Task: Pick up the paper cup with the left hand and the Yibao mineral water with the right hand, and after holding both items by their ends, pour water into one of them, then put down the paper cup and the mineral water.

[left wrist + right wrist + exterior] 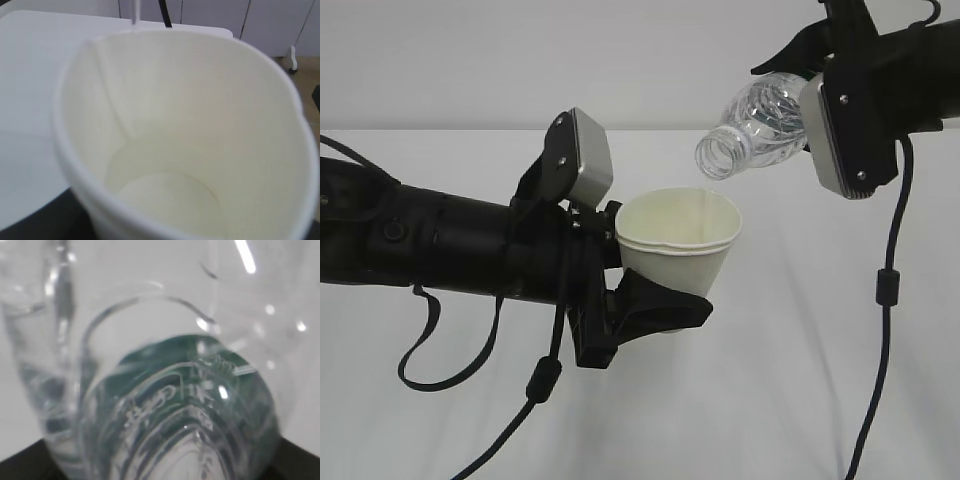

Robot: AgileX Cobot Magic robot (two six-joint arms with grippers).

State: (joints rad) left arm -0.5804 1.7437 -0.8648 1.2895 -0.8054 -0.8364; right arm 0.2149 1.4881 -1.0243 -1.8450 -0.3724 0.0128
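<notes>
Paper cup (pixel 678 238), 1 counted, is clamped low on its body by the left hand (pixel 638 300), the black fingers (pixel 665 305) closed against the cup's lower wall and base. It is held upright in the air above the white table (pixel 770 400), mouth up, with the rim slightly dented. A second rim line is seen below the top one, so 2 nested cups cannot be ruled out. From the left wrist view the cup (pixel 190 140) fills the frame; its inside is cream-white, and a shallow pool of water (pixel 170 200) seems to lie at the bottom.

Yibao mineral water (pixel 760 125), 1 bottle, is gripped at its rear end by the right hand (pixel 810 95); the fingers are mostly hidden behind the grey box module (pixel 848 120), but the bottle is carried off the table by them. It is tilted neck-down toward the left, and its uncapped mouth is just above and beside the cup's far rim, not touching. A thin stream of water (pixel 706 205), 1, is seen falling from the mouth into the cup. In the right wrist view the ribbed clear bottle (pixel 190 430) with green label is seen close and blurred.

3 black cables are counted hanging, 2 on the left arm and 1 on the right.
</notes>
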